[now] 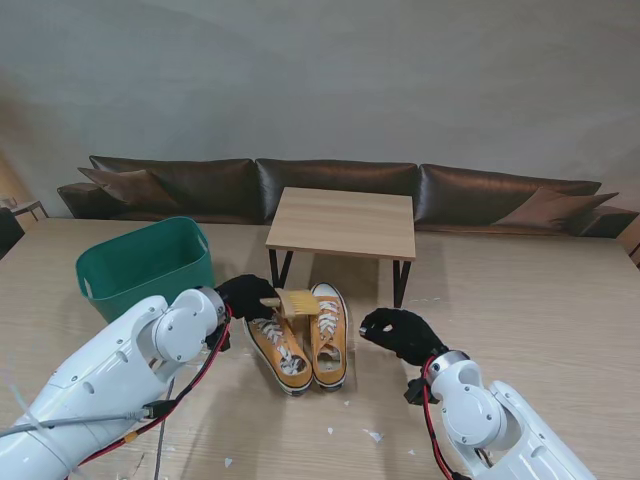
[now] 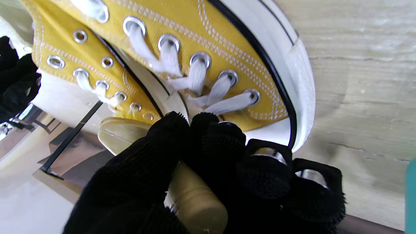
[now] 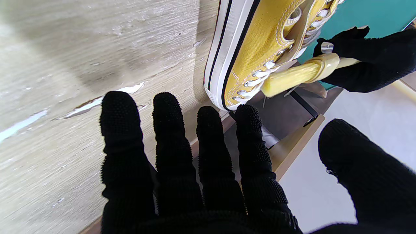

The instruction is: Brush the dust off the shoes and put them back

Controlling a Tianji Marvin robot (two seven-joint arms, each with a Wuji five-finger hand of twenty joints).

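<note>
Nearest to the stand, small white scraps (image 1: 372, 435) are scattered on the wooden surface (image 1: 560, 300) just in front of the yellow sneakers (image 1: 300, 340). The pair is laid side by side on that surface, heels nearer to the stand and toes pointing away; white laces and silver eyelets are shown in the left wrist view (image 2: 195, 48).

The right hand (image 1: 400, 333) is held just to the right of the sneakers, apart from them. In the right wrist view its black-gloved fingers (image 3: 169, 139) are spread and nothing is grasped, the white-soled side of one sneaker (image 3: 247, 48) being seen just beyond the fingertips.

The left hand (image 1: 247, 297) is placed at the left side of the sneakers, at their toe end. It is clenched around the pale handle of a brush (image 1: 294, 303), as is seen in the left wrist view, where the handle (image 2: 191, 191) is wrapped by the gloved fingers (image 2: 208, 136). The brush head is held over the laced tops of both sneakers; its yellowish bristles (image 3: 292, 78) are just above the laces.

Left of the sneakers and slightly farther off, a green plastic basket (image 1: 120, 275) is stood. Directly beyond the toes, a small wooden table with black legs (image 1: 343, 222) is set on the surface. Farthest behind the sneakers, a dark brown leather sofa (image 1: 480, 190) is ranged along the wall.
</note>
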